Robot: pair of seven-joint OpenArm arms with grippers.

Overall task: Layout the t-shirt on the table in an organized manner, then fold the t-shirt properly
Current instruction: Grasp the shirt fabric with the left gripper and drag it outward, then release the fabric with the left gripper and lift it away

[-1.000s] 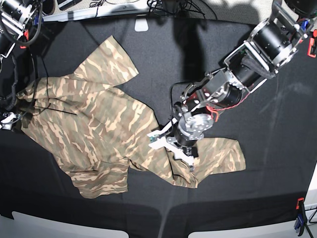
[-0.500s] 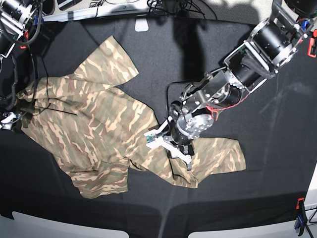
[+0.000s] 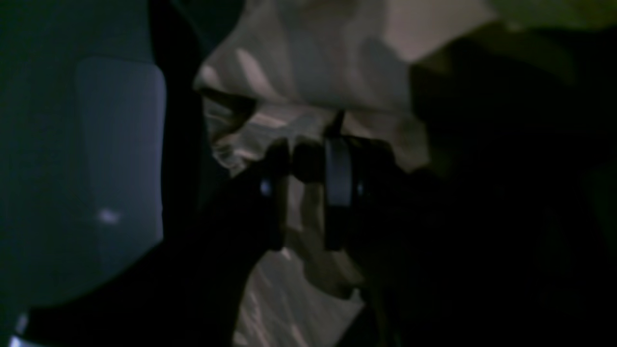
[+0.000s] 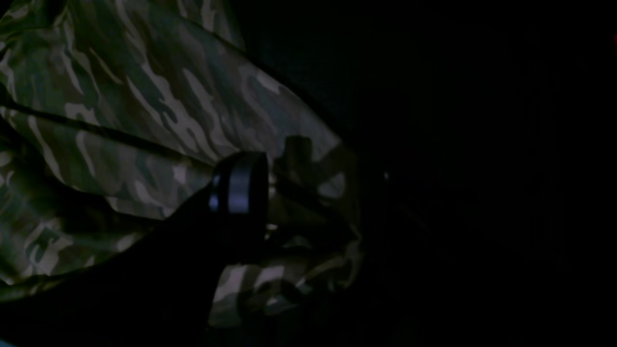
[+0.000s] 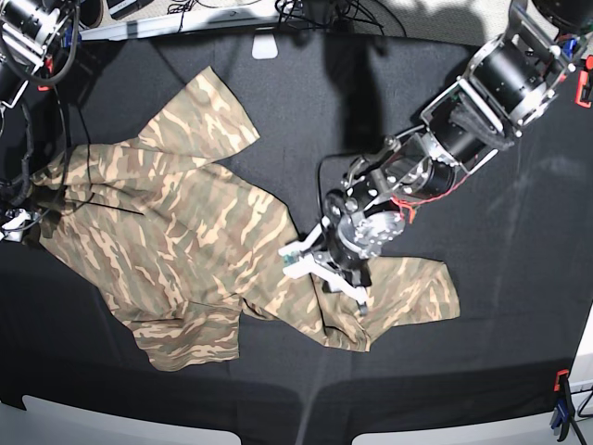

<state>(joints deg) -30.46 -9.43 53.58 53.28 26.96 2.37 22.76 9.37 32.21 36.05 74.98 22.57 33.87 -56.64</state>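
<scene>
— Where is the t-shirt (image 5: 176,222) found?
— Spread crumpled on the table (image 5: 306,102).
— Grippers?
— Fabric is pinched by the left gripper (image 3: 306,159); its edge is below the open, empty right gripper (image 4: 299,178).

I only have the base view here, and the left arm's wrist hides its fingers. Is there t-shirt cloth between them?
Observer: Yes. In the left wrist view the left gripper has camouflage cloth of the t-shirt showing in the narrow gap between its fingers. I cannot tell whether it is pinched.
Operator: And the right one, at the far left of my picture?
Observer: The right wrist view shows the right gripper at the t-shirt's edge, with a bunched fold lying well below its open fingers.
Operator: Are both of those fingers visible?
Observer: Only one finger shows clearly; the other side is lost in darkness.
</scene>
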